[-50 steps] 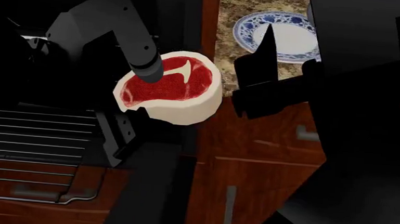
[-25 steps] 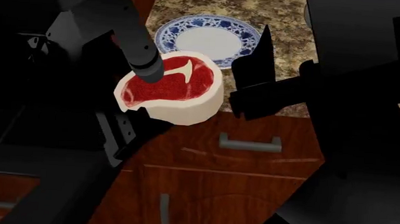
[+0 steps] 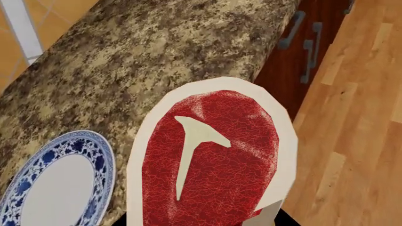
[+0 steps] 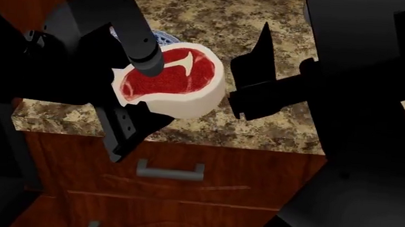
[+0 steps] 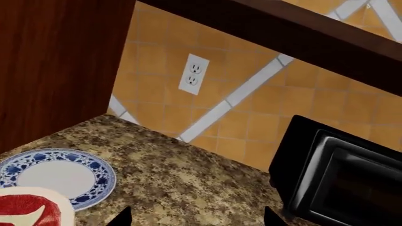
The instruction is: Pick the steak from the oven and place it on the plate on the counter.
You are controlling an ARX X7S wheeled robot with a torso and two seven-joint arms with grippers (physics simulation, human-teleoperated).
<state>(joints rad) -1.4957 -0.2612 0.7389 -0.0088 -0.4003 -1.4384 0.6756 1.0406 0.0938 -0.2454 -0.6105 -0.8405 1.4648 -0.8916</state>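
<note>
My left gripper (image 4: 144,97) is shut on the steak (image 4: 172,82), a thick red cut with a white T mark and cream sides. It holds the steak above the front edge of the granite counter (image 4: 264,22). The blue-rimmed white plate (image 4: 166,37) lies on the counter just behind the steak and is mostly hidden by it in the head view. The left wrist view shows the steak (image 3: 213,160) beside the plate (image 3: 56,188). The right wrist view shows the plate (image 5: 56,174) and a corner of the steak (image 5: 28,207). My right gripper (image 4: 257,80) is open and empty, right of the steak. The oven is partly in view at the lower left of the head view.
A black microwave (image 5: 339,179) stands on the counter to the right, against the tiled wall with an outlet (image 5: 193,74). Reddish wood drawers with a grey handle (image 4: 171,170) lie under the counter. A tall wood cabinet side (image 5: 56,61) rises behind the plate.
The view has swung from the oven front to the counter. My left gripper has kept the steak, which now hangs over the counter's edge and covers most of the plate.
</note>
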